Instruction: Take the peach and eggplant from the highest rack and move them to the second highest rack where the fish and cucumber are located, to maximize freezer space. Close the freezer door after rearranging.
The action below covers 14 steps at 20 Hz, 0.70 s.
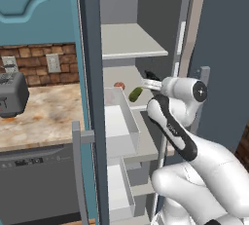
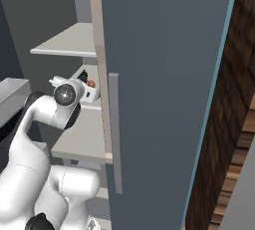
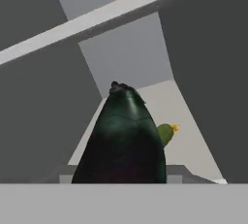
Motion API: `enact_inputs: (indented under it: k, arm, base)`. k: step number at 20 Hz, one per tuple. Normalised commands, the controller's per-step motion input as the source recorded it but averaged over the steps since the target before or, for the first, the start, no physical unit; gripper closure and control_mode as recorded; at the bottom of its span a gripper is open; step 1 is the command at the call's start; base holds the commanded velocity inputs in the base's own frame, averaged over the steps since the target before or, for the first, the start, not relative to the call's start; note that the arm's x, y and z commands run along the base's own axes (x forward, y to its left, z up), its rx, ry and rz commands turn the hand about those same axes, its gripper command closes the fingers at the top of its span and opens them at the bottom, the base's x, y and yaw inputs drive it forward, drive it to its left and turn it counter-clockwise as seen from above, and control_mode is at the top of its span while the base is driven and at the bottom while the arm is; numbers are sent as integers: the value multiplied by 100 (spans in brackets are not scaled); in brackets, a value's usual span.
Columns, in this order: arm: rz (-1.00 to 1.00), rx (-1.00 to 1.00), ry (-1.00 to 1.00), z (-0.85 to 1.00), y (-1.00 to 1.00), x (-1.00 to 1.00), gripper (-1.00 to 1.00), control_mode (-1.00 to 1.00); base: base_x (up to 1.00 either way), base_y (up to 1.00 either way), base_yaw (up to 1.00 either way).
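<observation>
The white arm reaches into the open freezer w/ its claw (image 1: 148, 79) at the second-highest rack (image 1: 146, 106); in the hand view the claw is clenched on a dark purple-black glossy eggplant (image 3: 123, 140), which rises from between the fingertips w/ its stem end pointing away into the compartment; a green cucumber w/ a small yellow tip (image 3: 166, 133) lies just beyond and to the right of the eggplant on the pale rack floor; in the left base view that cucumber (image 1: 135, 93) sits on the same rack near the claw, w/ a small reddish round peach (image 1: 119, 85) further left, beside the clear drawer wall; from the right base view the peach (image 2: 91, 82) shows just past the wrist, next to the edge of the dark grey-blue freezer door (image 2: 164, 89), which stands wide open; the highest rack (image 1: 131, 44) is a flat pale shelf above the claw; a grey toaster (image 1: 12, 94) stands on the marbled stone counter (image 1: 44, 117) to the left, well apart from the freezer
</observation>
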Motion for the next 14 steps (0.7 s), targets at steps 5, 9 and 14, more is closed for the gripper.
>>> enact_inputs:
  k: [5,9,14]
  arm:
    - [0,7,4,-11,4,77,100,-100]
    - [0,3,7,-1,9,73,100,-100]
    - [0,0,8,-13,7,64,100,-100]
  base:
    - [0,0,0]
    - [0,0,0]
    - [0,0,0]
